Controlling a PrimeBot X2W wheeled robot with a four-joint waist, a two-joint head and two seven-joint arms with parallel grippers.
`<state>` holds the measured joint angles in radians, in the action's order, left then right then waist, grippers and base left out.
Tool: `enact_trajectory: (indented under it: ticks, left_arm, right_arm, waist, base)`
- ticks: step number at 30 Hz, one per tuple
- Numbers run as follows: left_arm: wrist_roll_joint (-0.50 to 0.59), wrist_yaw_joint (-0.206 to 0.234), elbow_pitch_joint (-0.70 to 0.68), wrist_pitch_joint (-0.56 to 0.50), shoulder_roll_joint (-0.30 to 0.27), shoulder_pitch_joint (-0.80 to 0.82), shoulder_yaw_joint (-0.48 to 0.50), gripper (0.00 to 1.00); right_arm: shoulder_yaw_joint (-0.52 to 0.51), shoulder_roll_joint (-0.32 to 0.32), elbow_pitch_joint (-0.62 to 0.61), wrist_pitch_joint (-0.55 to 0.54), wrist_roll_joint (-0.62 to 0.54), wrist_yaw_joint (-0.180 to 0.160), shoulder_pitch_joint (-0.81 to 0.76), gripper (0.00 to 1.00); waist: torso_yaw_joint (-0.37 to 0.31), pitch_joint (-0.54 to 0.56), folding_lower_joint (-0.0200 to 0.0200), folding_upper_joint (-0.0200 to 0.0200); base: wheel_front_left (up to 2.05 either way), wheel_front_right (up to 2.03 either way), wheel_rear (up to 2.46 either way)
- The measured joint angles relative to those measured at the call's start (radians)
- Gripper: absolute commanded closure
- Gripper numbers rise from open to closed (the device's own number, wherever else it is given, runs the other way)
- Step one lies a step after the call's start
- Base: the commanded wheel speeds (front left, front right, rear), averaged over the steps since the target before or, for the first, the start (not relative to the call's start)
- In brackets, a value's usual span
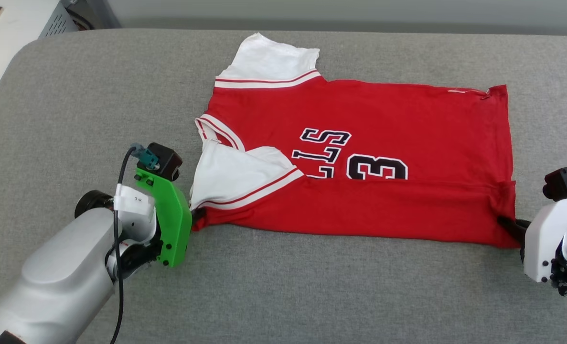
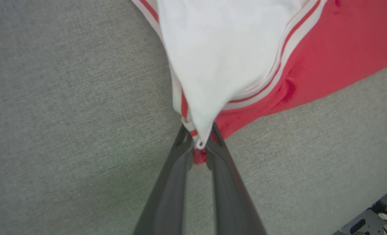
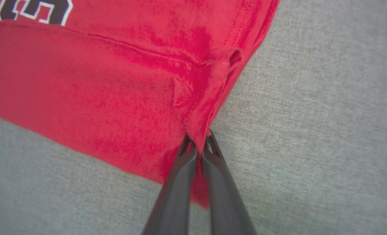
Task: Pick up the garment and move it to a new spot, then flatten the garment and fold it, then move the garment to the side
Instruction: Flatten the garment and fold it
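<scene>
A: Where's the garment?
B: Flat on the grey worktop — near edge folded up over the lettering, near white sleeve folded onto the red.
A: Contact?
B: The left gripper touches its near left corner, the right gripper its near right corner.

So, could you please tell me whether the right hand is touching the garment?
Touching. The right wrist view shows the right hand shut on the garment at its red corner, with cloth pinched between its fingers.
</scene>
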<state>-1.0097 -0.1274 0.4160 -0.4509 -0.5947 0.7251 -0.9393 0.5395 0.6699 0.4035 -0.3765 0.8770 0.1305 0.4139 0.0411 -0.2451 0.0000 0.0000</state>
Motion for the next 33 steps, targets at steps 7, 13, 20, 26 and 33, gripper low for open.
enact_trajectory:
  ticks: [7, 13, 20, 26, 33]
  left_arm:
    - [-0.031, 0.000, -0.073, 0.012, -0.071, -0.072, 0.002, 1.00]
    - [-0.045, 0.038, -0.210, 0.014, -0.140, -0.171, -0.009, 1.00]
    - [-0.058, 0.118, -0.364, 0.011, -0.198, -0.295, -0.031, 1.00]
    - [-0.077, 0.156, -0.367, 0.027, -0.197, -0.331, -0.037, 1.00]
    - [-0.086, 0.149, -0.271, 0.037, -0.154, -0.331, -0.042, 1.00]
  right_arm:
    - [0.015, 0.081, -0.135, 0.055, 0.014, 0.001, -0.051, 1.00]
    - [-0.028, 0.135, -0.248, 0.055, 0.027, 0.001, -0.181, 1.00]
    - [-0.136, 0.154, -0.325, 0.029, 0.027, 0.001, -0.369, 1.00]
    - [-0.180, 0.098, -0.306, -0.017, 0.007, 0.001, -0.423, 1.00]
    - [-0.175, 0.013, -0.203, -0.023, -0.031, 0.001, -0.407, 1.00]
  waist:
    - [-0.011, 0.067, 0.0000, 0.0000]
    - [-0.014, 0.119, 0.0000, 0.0000]
    - [-0.018, 0.145, 0.0000, 0.0000]
    - [-0.026, 0.114, 0.0000, 0.0001]
    - [-0.031, 0.077, 0.0000, 0.0000]
  base:
    - [0.00, 0.00, 0.00]
    - [0.00, 0.00, 0.00]
    - [0.00, 0.00, 0.00]
    - [0.00, 0.00, 0.00]
    - [0.00, 0.00, 0.00]
